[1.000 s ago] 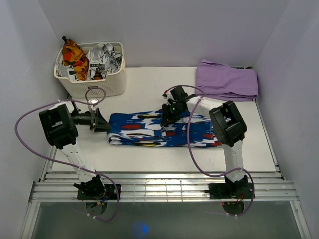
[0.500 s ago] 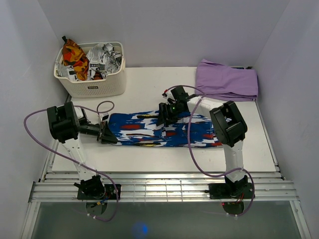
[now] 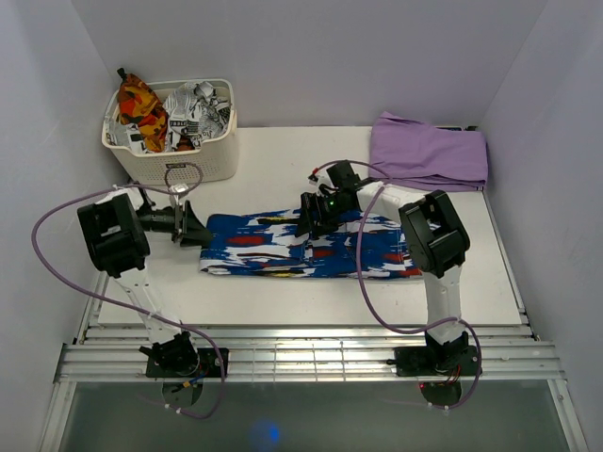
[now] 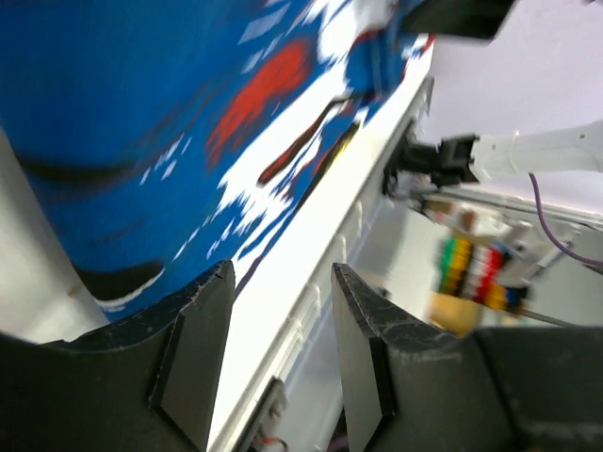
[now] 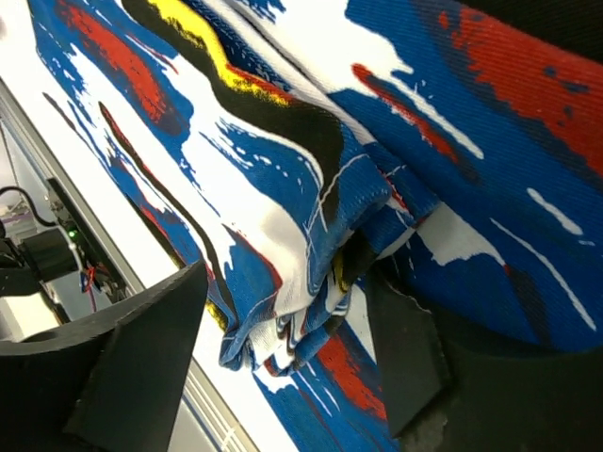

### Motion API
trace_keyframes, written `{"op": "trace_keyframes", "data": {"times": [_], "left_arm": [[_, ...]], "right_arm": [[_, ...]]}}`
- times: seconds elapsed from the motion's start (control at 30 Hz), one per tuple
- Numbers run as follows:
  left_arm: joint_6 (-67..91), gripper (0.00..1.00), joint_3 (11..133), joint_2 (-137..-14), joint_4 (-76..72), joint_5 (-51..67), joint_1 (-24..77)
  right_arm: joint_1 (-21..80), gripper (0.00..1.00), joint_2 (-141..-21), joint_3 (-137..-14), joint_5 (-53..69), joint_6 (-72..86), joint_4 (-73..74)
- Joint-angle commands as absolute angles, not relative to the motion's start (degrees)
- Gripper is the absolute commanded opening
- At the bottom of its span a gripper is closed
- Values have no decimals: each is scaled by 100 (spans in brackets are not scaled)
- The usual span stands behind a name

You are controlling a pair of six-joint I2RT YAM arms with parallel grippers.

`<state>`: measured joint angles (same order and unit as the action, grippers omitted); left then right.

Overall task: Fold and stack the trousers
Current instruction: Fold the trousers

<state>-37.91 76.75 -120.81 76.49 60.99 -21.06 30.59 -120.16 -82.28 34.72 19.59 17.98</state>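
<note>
Table point(image 3: 273, 303) wht — trousers point(image 3: 283, 247) mid, basket point(image 3: 179, 165) far-L, lilac cloth point(image 3: 429, 155) far-R, pale walls point(image 3: 311, 56)

Blue streaked trousers point(image 3: 273, 250), folded into a long band on the worktop point(image 3: 283, 301).
The cloth is soft and bright blue, with brush-stroke streaks of white, red, black and a little yellow. The band lies flat across the middle of the worktop and runs left to right. Near the middle of the band the layers are rucked up into a small bunched ridge, seen close in the right wrist view.
</note>
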Motion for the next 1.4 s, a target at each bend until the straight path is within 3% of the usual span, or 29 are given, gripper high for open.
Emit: {"op": "trace_keyframes", "data": {"times": [0.0,0.13,0.17,0.37,0.5,0.63,0.77,0.93,1.13,1.37], "left_arm": [[-4027,57,8305,-11303,7736,6995,-2136],[-2842,55,8245,-11224,6072,7137,-2013],[-2204,55,8140,-11206,5716,7102,-1978],[-108,53,7146,-11573,3025,6101,-1793],[552,52,7093,-12076,2620,5556,-1767],[379,55,7084,-11840,2697,5686,-1767],[-280,68,6988,-11120,3409,5642,-1854],[-948,77,6864,-10416,4374,4915,-2293],[-1889,78,6488,-10459,4746,3912,-2443],[-1899,68,6091,-11021,4351,4367,-2259]], "right_arm": [[2944,75,-11813,-8095,3059,1582,2250],[2936,89,-11505,-8095,2953,1302,2443],[2936,96,-11400,-8112,2901,1249,2565],[2830,90,-11163,-8235,2444,581,3067],[2839,99,-10873,-8174,2818,308,3129],[2944,85,-10618,-8139,3576,369,2866],[3093,68,-10503,-8042,4007,624,2461],[3199,58,-10915,-8051,4026,554,2522],[3199,52,-11662,-8077,3525,343,2681],[3208,47,-12330,-8226,3147,150,2769]]}}
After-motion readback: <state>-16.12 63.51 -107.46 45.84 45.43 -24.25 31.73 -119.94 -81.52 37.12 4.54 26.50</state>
